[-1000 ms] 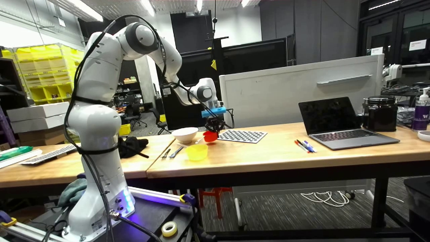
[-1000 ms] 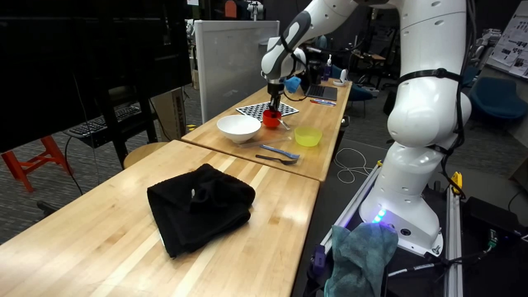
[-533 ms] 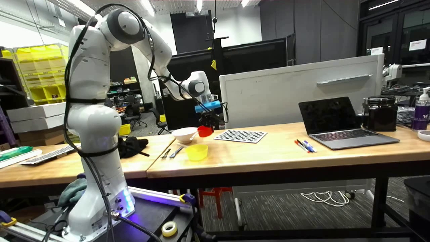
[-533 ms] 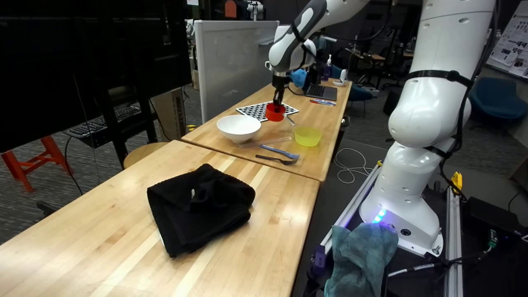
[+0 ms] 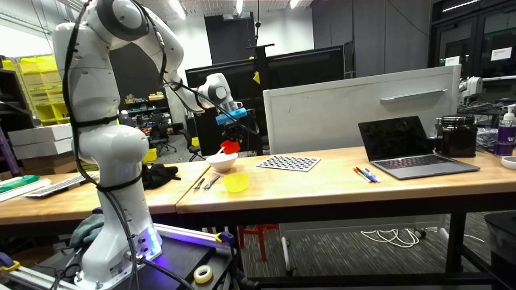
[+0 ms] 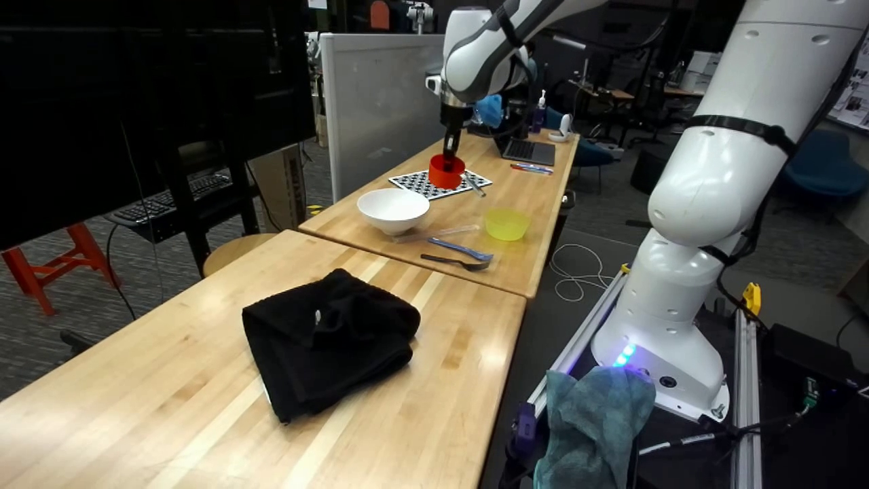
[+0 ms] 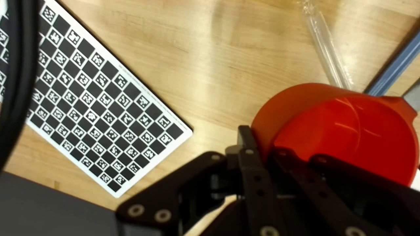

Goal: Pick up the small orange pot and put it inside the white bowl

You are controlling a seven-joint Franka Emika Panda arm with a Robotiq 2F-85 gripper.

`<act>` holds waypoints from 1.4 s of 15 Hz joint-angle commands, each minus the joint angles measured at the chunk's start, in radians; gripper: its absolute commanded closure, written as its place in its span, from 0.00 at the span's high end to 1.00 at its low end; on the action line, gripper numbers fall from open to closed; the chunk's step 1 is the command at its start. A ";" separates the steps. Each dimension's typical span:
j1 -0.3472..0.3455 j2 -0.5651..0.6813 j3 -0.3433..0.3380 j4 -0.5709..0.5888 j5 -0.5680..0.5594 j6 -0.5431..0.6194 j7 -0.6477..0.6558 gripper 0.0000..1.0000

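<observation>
Across the wooden tables [image 6: 183, 407] in an exterior view, left to right, come a rumpled black cloth [image 6: 333, 346], the plain white bowl [image 6: 394, 219], then the small orange pot [image 6: 442, 178] held in the air, apart from that bowl, its wall pinched by the gripper [image 6: 449, 162], and a translucent yellow bowl [image 6: 507, 227].
</observation>
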 commanded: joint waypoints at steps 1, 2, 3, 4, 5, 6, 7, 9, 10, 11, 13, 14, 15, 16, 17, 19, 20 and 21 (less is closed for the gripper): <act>0.060 -0.090 0.030 -0.031 -0.077 -0.059 0.100 0.01; 0.078 -0.093 0.043 -0.019 -0.089 -0.081 0.123 0.01; 0.095 -0.096 0.057 -0.007 -0.098 -0.104 0.142 0.01; 0.114 -0.092 0.072 0.014 -0.099 -0.128 0.151 0.01; 0.132 -0.084 0.085 0.039 -0.092 -0.156 0.152 0.01; 0.150 -0.069 0.099 0.074 -0.083 -0.192 0.148 0.01; 0.166 -0.051 0.111 0.116 -0.077 -0.233 0.142 0.01; 0.193 -0.008 0.133 0.211 -0.067 -0.319 0.142 0.01; 0.203 0.016 0.141 0.262 -0.067 -0.362 0.147 0.01; 0.211 0.043 0.149 0.319 -0.069 -0.407 0.155 0.01; 0.221 0.114 0.159 0.454 -0.062 -0.505 0.145 0.01; 0.224 0.153 0.163 0.514 -0.062 -0.554 0.142 0.01; 0.226 0.194 0.165 0.577 -0.061 -0.607 0.138 0.01; 0.228 0.239 0.167 0.639 -0.061 -0.659 0.138 0.01; 0.229 0.282 0.167 0.699 -0.061 -0.706 0.143 0.01; 0.231 0.371 0.164 0.815 -0.066 -0.797 0.163 0.01; 0.232 0.413 0.162 0.873 -0.067 -0.837 0.170 0.01; 0.232 0.457 0.158 0.929 -0.067 -0.870 0.181 0.01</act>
